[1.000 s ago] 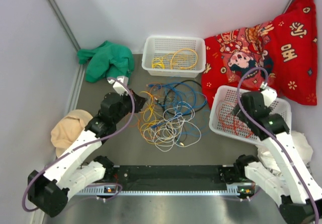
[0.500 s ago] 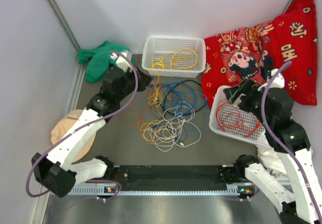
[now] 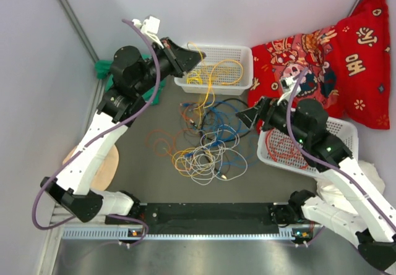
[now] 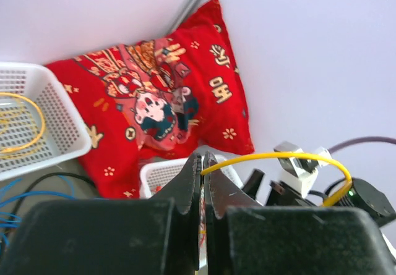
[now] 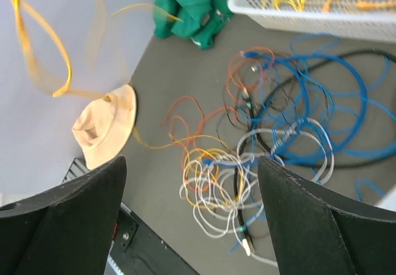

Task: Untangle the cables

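The left claw point(image 3: 187, 58) is pressed together, pinching a thin yellow cable point(image 4: 272, 157) that trails down below it toward the loose tangle of blue, white and orange cables point(image 3: 207, 145). The right claw point(image 5: 190, 164) is spread wide and holds nothing, with that tangle lying below and ahead of it.

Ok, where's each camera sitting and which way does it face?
Top external: high behind the robot, looking down on the cable tangle; left arm and right arm show.
Left wrist: on the left arm, facing the red pillow; left hand pinching a yellow cable.
Right wrist: looks down at the tangle past the open right hand.
Shared: the tangle, in top and right wrist.
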`<action>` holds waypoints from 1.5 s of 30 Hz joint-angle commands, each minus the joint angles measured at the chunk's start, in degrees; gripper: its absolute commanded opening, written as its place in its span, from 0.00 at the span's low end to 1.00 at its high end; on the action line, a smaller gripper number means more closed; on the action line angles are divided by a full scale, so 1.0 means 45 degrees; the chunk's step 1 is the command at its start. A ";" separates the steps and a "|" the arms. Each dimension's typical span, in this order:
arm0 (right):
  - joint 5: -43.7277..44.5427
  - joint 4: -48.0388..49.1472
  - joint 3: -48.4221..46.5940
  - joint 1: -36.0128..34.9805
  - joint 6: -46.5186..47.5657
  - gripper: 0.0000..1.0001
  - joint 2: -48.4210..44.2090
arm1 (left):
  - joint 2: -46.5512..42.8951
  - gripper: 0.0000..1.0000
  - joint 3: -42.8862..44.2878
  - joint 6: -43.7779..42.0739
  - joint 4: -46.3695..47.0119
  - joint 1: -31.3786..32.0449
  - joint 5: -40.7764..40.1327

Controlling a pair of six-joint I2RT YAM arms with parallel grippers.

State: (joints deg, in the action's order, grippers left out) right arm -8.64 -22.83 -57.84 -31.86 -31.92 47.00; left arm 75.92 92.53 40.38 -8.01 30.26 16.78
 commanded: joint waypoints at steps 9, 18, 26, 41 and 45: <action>-0.0423 0.3878 -0.1658 -0.1318 0.0942 0.80 0.2367 | 0.0277 0.00 0.1700 -0.0341 -0.0778 0.0365 0.0686; -0.0013 0.4995 -0.1287 -0.1690 0.1000 0.78 0.2133 | 0.0258 0.00 0.1392 -0.0145 -0.0740 0.0365 0.0999; 0.0242 0.5817 -0.2164 -0.1710 0.0883 0.67 0.2717 | -0.0308 0.00 0.0728 -0.0263 -0.0778 0.0365 0.1057; -0.0363 0.8041 -0.0975 -0.1202 -0.5438 0.89 0.3325 | -0.1675 0.00 -0.0913 -0.0985 0.0138 0.0385 0.1448; -0.1008 0.8549 -0.0449 -0.1163 -0.6907 0.89 0.3597 | -0.2007 0.00 -0.1265 -0.1063 0.0647 0.0365 0.1623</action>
State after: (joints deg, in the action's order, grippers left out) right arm -9.91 9.91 -61.63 -37.41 -52.14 63.07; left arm 69.34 87.94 37.32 -11.31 31.88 22.72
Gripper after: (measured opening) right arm 0.889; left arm 0.016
